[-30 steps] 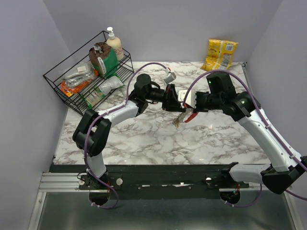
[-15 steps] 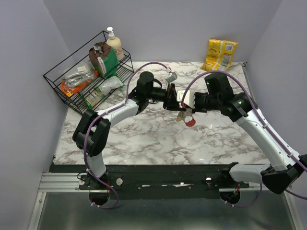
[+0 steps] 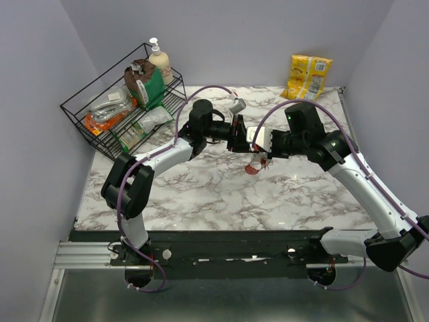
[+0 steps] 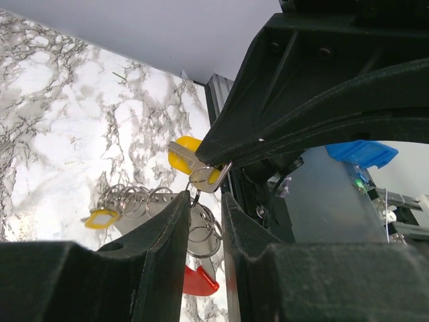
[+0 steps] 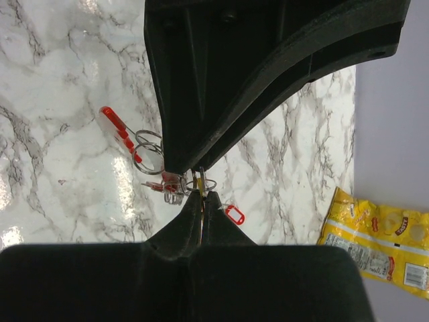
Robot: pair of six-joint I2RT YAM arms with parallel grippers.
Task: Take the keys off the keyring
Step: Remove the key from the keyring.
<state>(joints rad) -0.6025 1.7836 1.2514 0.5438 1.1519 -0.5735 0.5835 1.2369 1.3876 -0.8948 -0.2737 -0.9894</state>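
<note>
Above mid-table, left gripper [image 4: 204, 201] is part open at thin metal keyring [image 4: 203, 236], right gripper [image 5: 202, 196] pinches yellow-headed silvery key [image 4: 182, 155]; keep your pull along its coil.

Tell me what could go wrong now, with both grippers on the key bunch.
1. The right gripper pinches the yellow-headed key with just its fingertips; a pull could slip it free.
2. The keyring sits in the left gripper's narrow gap, above the table; losing it drops everything.
3. The fingertips nearly touch and could collide.
</note>
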